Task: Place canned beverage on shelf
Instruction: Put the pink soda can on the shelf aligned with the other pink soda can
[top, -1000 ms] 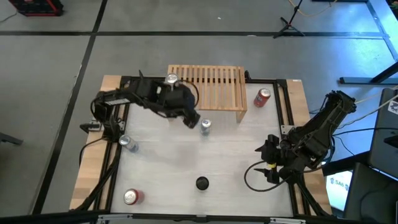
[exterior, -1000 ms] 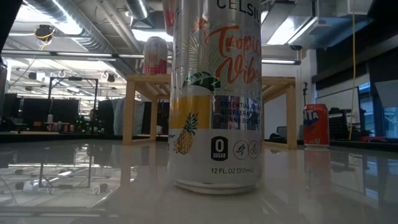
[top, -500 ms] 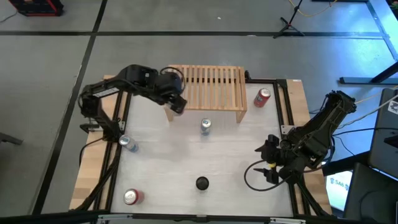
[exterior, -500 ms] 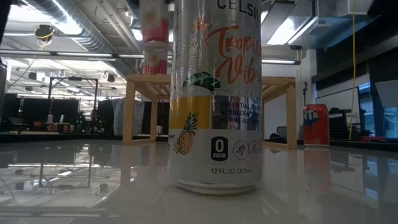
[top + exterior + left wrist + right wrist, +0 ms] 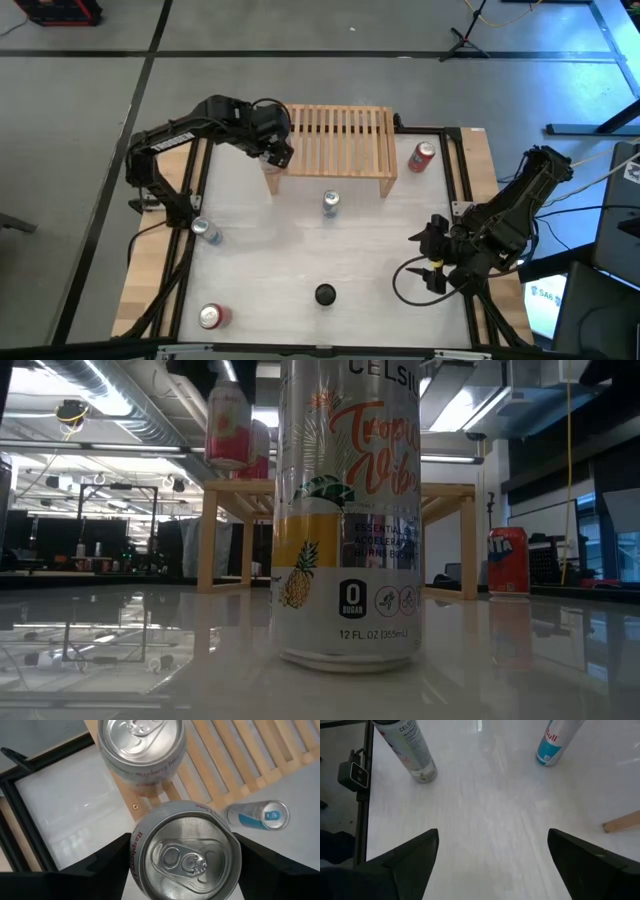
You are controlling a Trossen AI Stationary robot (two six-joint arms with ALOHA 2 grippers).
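Though the high view hides your load under the left arm, the left wrist view shows it plainly: the left gripper (image 5: 278, 146) is clamped on a pink-and-white can (image 5: 186, 856), dark fingers (image 5: 102, 870) on either side of it. The same view shows a second pink can (image 5: 139, 746) standing on the shelf (image 5: 335, 140) at its left end, close beside the held one. The low view adds height: the held can hangs upright above the slat top and looks clear of it, though that gap is hard to judge from here. On the table the shelf lies at 12 o'clock against the far edge, and your gripper is over its 9 o'clock end, near the front lip. The slats toward 3 o'clock are bare. The right gripper (image 5: 492, 865) waits at 4 o'clock by the table's right rail, fingers spread wide. You have seven cans: the held one, the one on the shelf, a red can (image 5: 422, 155) just off the shelf's right leg, a slim blue can (image 5: 330, 203) in front of the shelf, a Celsius can (image 5: 348, 510) at 6 o'clock, a silvery can (image 5: 205, 230) at 9 o'clock, and a red one (image 5: 212, 317) at 7 o'clock.
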